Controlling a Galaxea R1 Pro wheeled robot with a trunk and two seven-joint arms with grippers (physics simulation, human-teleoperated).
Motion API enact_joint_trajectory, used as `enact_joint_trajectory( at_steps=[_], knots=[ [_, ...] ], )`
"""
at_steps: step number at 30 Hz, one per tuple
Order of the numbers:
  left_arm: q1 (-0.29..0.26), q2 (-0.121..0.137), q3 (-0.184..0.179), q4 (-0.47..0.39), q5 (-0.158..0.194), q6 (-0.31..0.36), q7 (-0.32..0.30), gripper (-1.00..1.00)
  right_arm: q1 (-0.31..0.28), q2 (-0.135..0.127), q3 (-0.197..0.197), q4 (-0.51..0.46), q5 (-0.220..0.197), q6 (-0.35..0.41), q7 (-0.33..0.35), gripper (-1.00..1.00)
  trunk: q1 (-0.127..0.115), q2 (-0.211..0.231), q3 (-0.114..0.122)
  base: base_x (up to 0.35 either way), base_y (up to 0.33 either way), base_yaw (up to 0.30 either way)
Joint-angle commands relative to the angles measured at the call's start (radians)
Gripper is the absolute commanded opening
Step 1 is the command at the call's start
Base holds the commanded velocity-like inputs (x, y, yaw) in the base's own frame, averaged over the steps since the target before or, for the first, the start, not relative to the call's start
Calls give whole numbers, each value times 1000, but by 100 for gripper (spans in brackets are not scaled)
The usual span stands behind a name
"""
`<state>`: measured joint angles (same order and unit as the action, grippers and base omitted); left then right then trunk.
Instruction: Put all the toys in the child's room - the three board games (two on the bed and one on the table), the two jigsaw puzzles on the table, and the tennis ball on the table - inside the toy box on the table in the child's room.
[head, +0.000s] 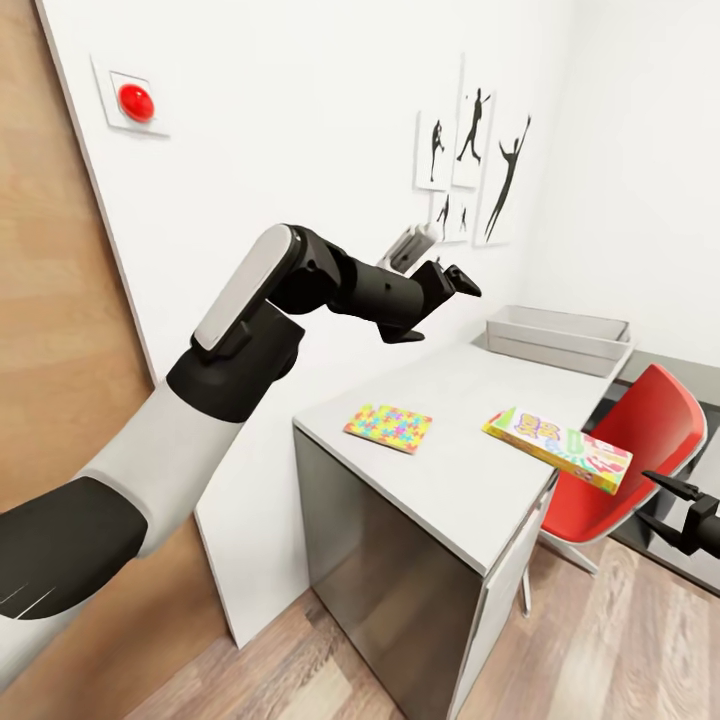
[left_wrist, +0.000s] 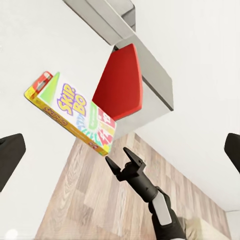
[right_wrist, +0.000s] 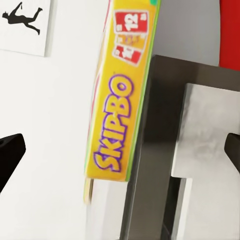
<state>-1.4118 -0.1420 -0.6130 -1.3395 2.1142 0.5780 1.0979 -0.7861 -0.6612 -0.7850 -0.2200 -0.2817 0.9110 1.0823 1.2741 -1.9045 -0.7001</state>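
A yellow-edged board game (head: 557, 450) printed "Skip-Bo" lies on the pale grey table (head: 470, 385), one end jutting past the edge on the chair side. One jigsaw puzzle (head: 388, 427) lies flat near the table's front left corner. At the table's far end stands the grey toy box (head: 560, 338). My left gripper (head: 440, 305) hovers open and empty high over the table, left of the toy box. My right gripper (head: 660, 505) is open, low beside the table, a short way from the board game's (right_wrist: 117, 100) overhanging end. The left wrist view shows the board game (left_wrist: 72, 112) and the right gripper (left_wrist: 125, 165) apart.
A red chair (head: 640, 440) stands tucked against the table's right side, just behind my right gripper. The white wall with black silhouette pictures (head: 470, 140) runs along the table's left. A red button plate (head: 135, 100) is on the wall. Wood-plank floor (head: 600, 640) lies below.
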Motion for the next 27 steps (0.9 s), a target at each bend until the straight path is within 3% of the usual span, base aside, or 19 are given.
enact_joint_trajectory(
  at_steps=[1,27],
  knots=[
    [-1,0,1,0,4,5,6,100,-1,0,-2,1,1,4,2,100,0,-1,-1,85,0,0],
    [15,2,-1,0,-9,5,-1,100,-1,-6,-2,1,0,3,8,100,0,-1,-1,19,0,0]
  ],
)
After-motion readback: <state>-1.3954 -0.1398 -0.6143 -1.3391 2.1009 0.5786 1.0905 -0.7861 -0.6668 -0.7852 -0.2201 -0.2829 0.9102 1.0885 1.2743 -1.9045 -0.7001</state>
